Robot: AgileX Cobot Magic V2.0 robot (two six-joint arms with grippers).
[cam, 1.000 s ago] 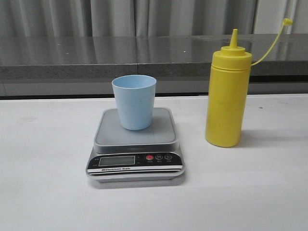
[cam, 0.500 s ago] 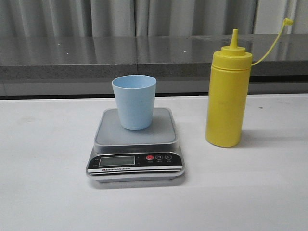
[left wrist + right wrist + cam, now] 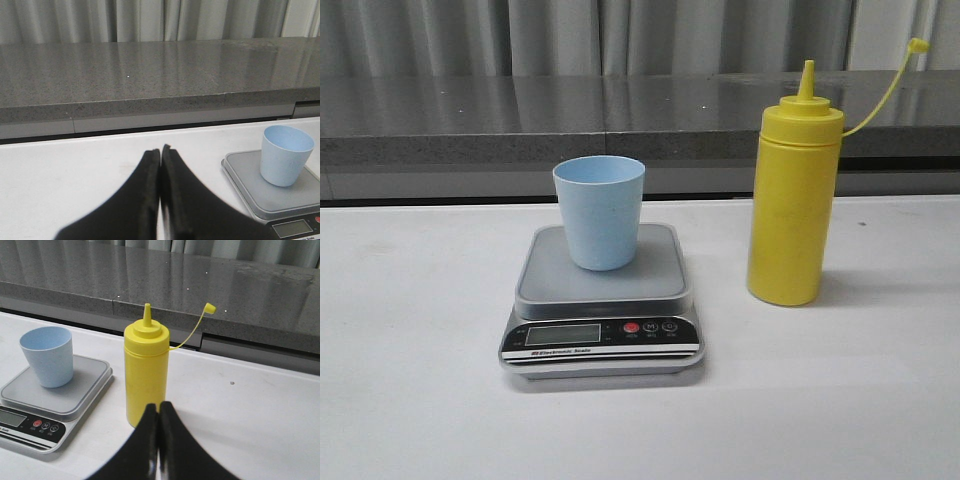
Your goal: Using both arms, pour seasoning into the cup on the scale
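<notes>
Cup (image 3: 599, 211) upright on scale (image 3: 602, 305) at mid-counter (image 3: 420, 400); bottle (image 3: 791, 194) standing just right, apart.

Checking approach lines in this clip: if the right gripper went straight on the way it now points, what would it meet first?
Most likely the seasoning bottle: it stands upright right ahead of the right gripper, whose fingers are shut. The gap between them is hard to judge.

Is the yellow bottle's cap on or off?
Off. The seasoning stands upright with its nozzle bare; the little cap dangles on its strap.
</notes>
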